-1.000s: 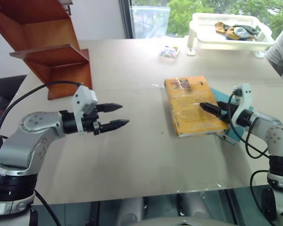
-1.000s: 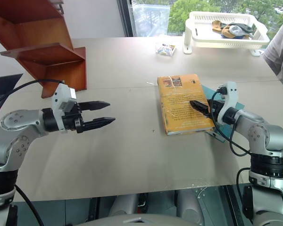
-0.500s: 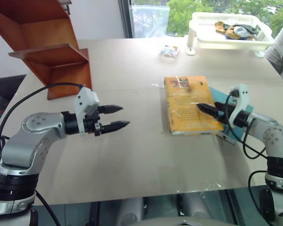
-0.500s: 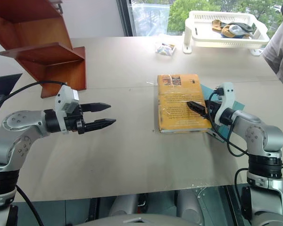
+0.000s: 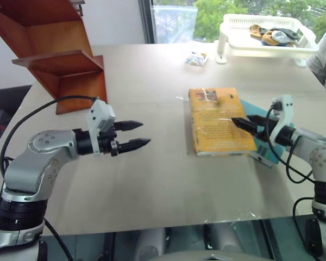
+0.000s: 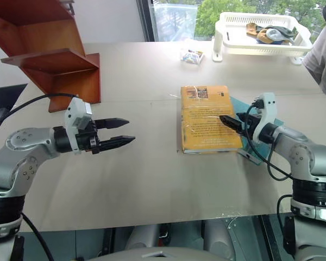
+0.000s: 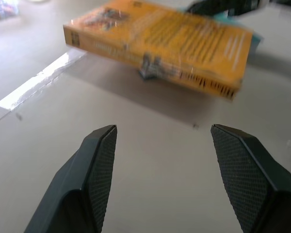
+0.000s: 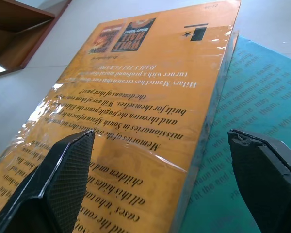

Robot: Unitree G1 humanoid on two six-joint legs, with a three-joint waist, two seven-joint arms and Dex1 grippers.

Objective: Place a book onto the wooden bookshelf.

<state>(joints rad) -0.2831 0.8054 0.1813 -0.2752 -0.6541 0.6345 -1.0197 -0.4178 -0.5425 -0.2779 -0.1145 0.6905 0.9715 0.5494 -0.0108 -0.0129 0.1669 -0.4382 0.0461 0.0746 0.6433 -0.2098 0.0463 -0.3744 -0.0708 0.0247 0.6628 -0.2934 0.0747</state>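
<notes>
The right pincer (image 6: pixel 228 120) is seen at the right of the frame with its two black fingers spread apart; nothing is held by it, and its tips are placed over the right edge of the book (image 6: pixel 208 117). In the right wrist view the orange-yellow cover (image 8: pixel 136 97) is seen between the two fingers, and a teal book (image 8: pixel 242 121) is seen under it and beside it. The book is laid flat on the bench (image 6: pixel 152 185), right of the centre of the frame, with its picture strip at the far end. The left pincer (image 5: pixel 135 134) is held at the left centre of the frame, above the bench, with its fingers also apart and empty, well apart from the book. The wooden bookshelf (image 5: pixel 54 54) is stood in the upper left of the frame. A white basket tray (image 5: pixel 261 43) is placed in the upper right, and a small packet (image 5: pixel 195 58) is lying near it.
</notes>
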